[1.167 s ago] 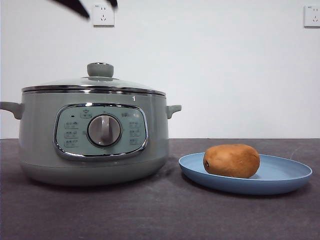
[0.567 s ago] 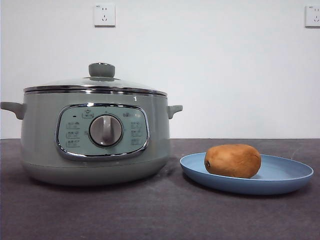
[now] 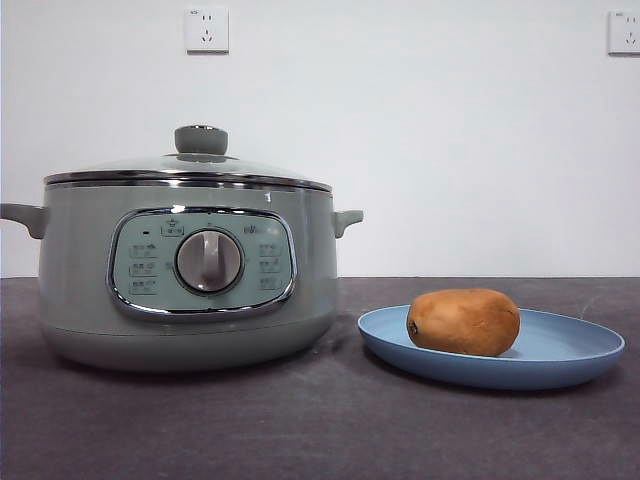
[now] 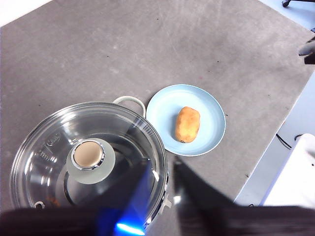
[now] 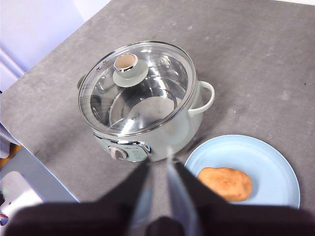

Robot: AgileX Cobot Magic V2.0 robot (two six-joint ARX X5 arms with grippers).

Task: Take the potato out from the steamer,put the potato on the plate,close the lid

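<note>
The sage-green steamer [image 3: 190,270] stands on the left of the table with its glass lid [image 3: 188,168] resting on the rim, knob [image 3: 201,139] up. To its right, the brown potato [image 3: 463,321] lies on the light-blue plate [image 3: 580,352]. Neither arm shows in the front view. My left gripper [image 4: 161,164] hangs high above the steamer [image 4: 88,167], shut and holding nothing; the potato [image 4: 187,124] and plate [image 4: 167,105] lie beyond. My right gripper [image 5: 158,160] is also shut and empty, high over the gap between steamer [image 5: 147,132] and plate [image 5: 266,157].
Dark grey table [image 3: 320,430] with a white wall behind carrying two sockets [image 3: 206,29]. The table's edge and the floor [image 4: 295,128] show past the plate in the left wrist view.
A black arm tip that showed at the top left of the front view one second ago has gone up out of the picture. Steamer, lid, potato and plate have not moved.
</note>
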